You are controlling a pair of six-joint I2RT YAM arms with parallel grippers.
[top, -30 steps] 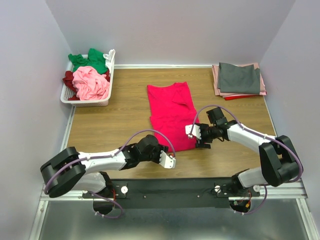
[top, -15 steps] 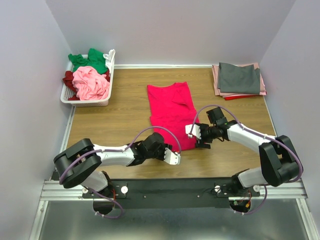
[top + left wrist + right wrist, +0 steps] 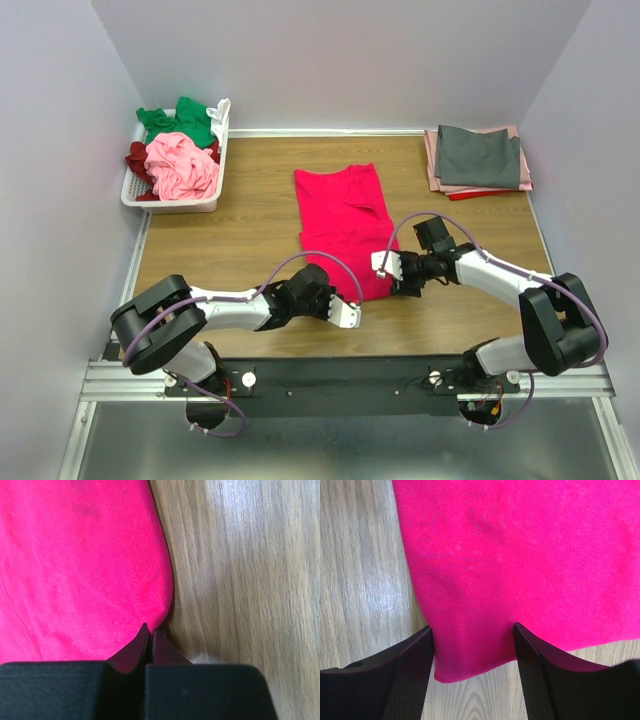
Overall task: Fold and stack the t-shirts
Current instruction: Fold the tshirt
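Note:
A crimson-pink t-shirt (image 3: 343, 228) lies flat, folded narrow, in the middle of the wooden table (image 3: 240, 240). My left gripper (image 3: 350, 314) sits low at its near left corner. In the left wrist view the left gripper (image 3: 150, 629) is shut, its tips meeting right on the rounded edge of the t-shirt (image 3: 80, 565). My right gripper (image 3: 391, 270) is at the near right corner. The right gripper (image 3: 472, 629) is open, with one finger on each side of that corner of the t-shirt (image 3: 520, 555).
A white slatted basket (image 3: 170, 201) at the back left holds crumpled green (image 3: 180, 122), light pink (image 3: 180, 166) and maroon (image 3: 136, 160) tees. At the back right is a folded stack with a grey tee (image 3: 478, 155) on top, with dusty pink and red edges under it.
My left arm has slid right to the shirt's near left corner and its jaws have gone from open to shut. The right gripper has stayed put, its jaws slightly narrower.

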